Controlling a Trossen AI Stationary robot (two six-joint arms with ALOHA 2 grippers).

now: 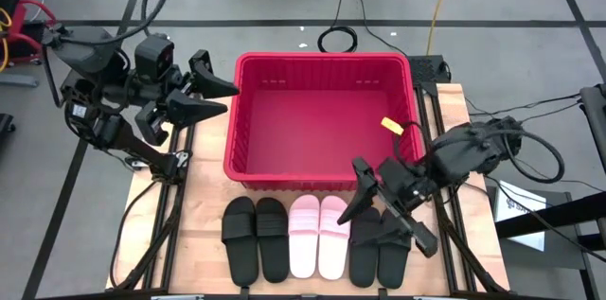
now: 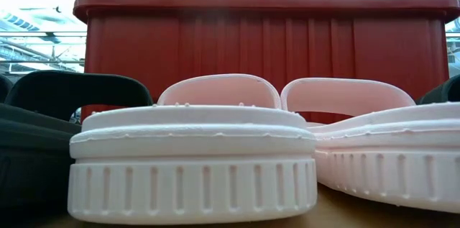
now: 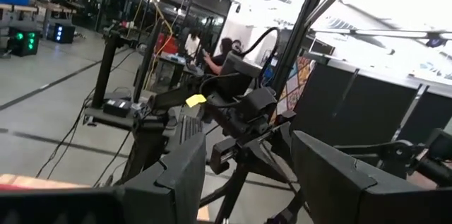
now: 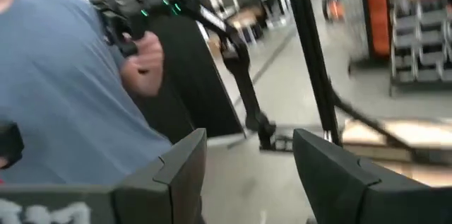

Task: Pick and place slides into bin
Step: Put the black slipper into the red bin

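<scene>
At the upper left of the high view, our left pincer (image 1: 220, 95) hangs beside the bin's left wall, its fingers partly open and gripping nothing. The bin (image 1: 322, 61) fills the upper middle of the frame, and as far as we can see it holds no slides, so we judge the task not yet begun: all six remain to be moved. Along the bottom edge, on the wooden surface (image 1: 201, 215), the slides lie in a row: a black pair (image 1: 255, 237) at left, the pink pair (image 1: 319, 235) in the middle, and a second black pair (image 1: 379, 248) at right. Each runs lengthwise up and down the frame; which end is the toe we cannot tell. At lower right, our right pincer (image 1: 387, 214) hovers over that last black pair, fingers apart and empty.
</scene>
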